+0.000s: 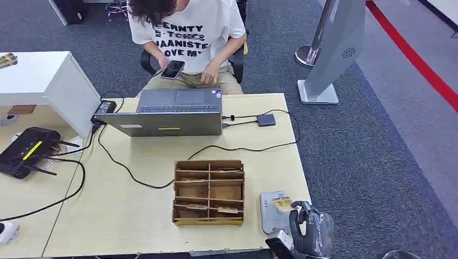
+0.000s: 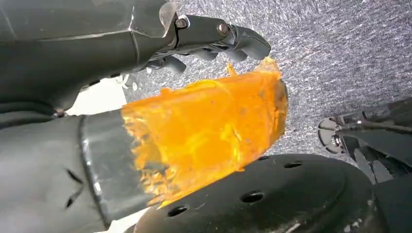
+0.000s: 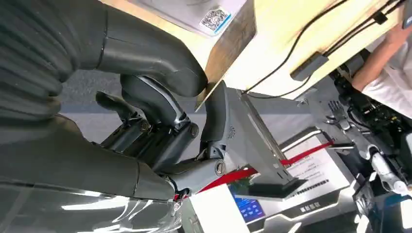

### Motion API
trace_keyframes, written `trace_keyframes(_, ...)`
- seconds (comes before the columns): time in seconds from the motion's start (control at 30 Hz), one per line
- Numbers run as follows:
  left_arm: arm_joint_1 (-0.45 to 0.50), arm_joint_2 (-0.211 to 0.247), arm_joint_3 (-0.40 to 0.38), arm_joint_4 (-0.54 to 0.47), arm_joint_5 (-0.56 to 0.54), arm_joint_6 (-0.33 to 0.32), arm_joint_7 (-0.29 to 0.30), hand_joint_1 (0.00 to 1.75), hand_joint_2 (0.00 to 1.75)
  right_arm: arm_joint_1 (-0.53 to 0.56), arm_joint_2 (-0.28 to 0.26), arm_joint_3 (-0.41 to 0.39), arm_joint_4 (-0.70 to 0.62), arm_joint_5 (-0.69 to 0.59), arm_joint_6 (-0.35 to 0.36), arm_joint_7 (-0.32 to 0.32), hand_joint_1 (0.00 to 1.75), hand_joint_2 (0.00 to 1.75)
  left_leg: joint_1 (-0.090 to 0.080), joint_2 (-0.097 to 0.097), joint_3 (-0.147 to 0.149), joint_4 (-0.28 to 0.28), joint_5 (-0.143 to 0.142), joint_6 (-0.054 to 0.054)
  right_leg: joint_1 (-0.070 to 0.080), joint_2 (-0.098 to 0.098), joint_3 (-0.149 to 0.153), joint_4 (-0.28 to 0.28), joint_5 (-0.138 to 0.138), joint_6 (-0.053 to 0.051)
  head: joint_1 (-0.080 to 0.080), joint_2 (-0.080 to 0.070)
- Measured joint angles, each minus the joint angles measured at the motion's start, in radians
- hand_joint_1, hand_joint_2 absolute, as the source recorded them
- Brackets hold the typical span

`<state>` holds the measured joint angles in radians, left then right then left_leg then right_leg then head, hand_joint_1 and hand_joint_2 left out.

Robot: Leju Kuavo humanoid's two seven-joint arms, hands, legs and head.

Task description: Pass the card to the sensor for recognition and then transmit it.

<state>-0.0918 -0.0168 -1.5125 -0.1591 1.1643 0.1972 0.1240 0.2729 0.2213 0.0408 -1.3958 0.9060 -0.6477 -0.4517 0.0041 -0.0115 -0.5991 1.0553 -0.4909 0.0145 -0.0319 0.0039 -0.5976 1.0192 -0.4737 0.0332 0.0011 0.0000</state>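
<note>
A grey-white sensor pad lies at the table's near right corner, and a small yellowish card is held over it by my right hand. My right hand sits just off that corner, beside the pad, its thumb against the card. In the right wrist view the thumb and the dark fingers hold the card between them, under the table edge and the sensor pad. My left hand hangs over the carpet and holds nothing; its thumb is wrapped in orange tape.
A brown cardboard organiser with several cards stands left of the sensor. Behind it are a laptop, cables and a small hub. A person sits behind the table with a phone. A grey kiosk stand stands far right.
</note>
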Motion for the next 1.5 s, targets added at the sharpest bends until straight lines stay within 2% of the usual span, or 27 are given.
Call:
trace_keyframes(1.13,0.0,0.0,0.0,0.002,0.001,0.0,-0.006,0.0,0.0,0.0,0.0,-0.003,0.05,0.003,0.0,0.012,1.75,1.75,0.0,0.0,0.0,0.0,0.0,0.0,0.0,0.0,0.0,0.0,0.0,0.0,0.0,0.0)
trace_keyframes(1.5,0.001,0.0,0.0,0.002,0.006,0.0,-0.01,0.0,0.0,0.007,0.008,0.005,0.022,-0.029,0.0,-0.013,1.75,1.75,0.0,0.0,0.0,0.0,0.0,0.0,0.0,0.0,0.0,0.0,0.0,0.0,0.0,0.0)
